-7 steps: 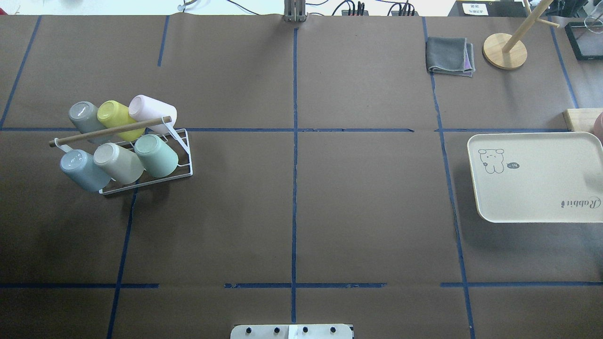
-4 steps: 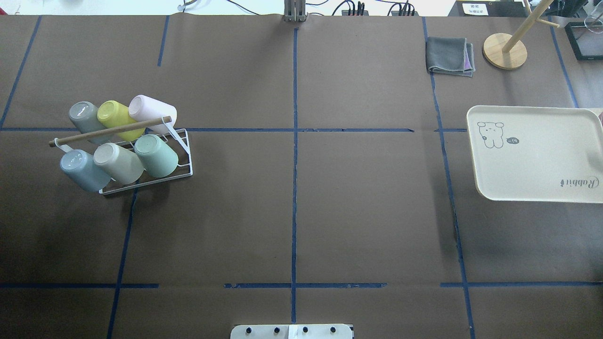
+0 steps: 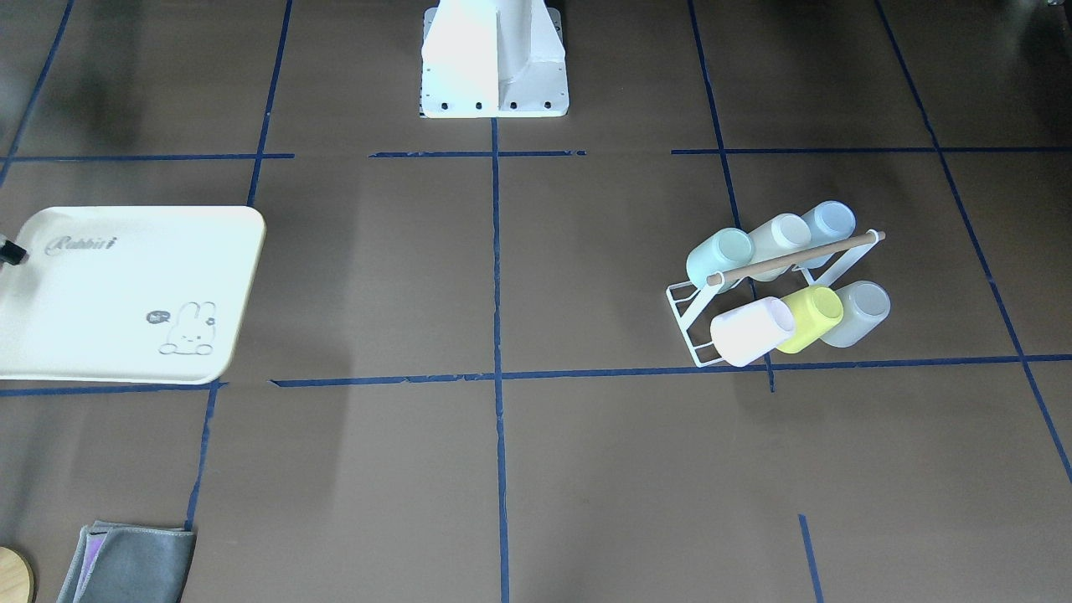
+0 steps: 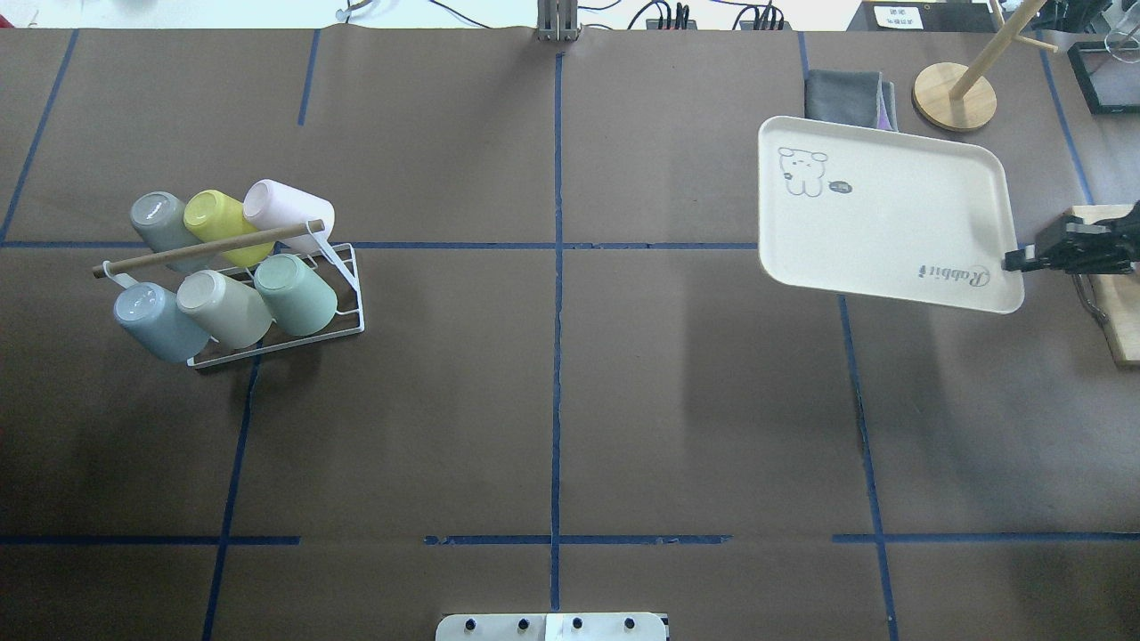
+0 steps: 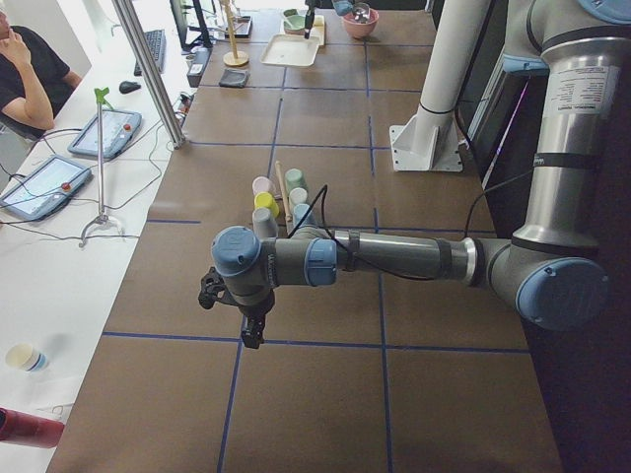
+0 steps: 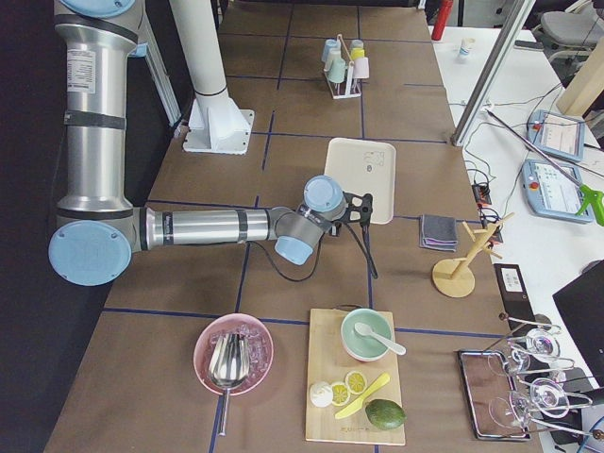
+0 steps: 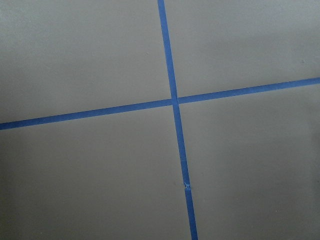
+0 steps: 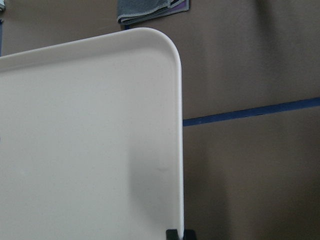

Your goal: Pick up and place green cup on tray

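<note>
Positioning the tray (image 4: 882, 214) is judged the step in hand: it is held clear of the worktop (image 4: 677, 401), well apart from the cup rack (image 4: 205, 249), its rim clamped by the fingers of the right gripper (image 4: 1015, 260). The green cup (image 4: 294, 294) sits untouched on the rack's end nearest the tray. Whether the fingers of the left gripper (image 5: 250, 335) are apart cannot be told. Next, the tray must be set down and the cup grasped.

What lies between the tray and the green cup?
Overhead view: just the rack's wire end, then taped table, between green cup and tray.
</note>
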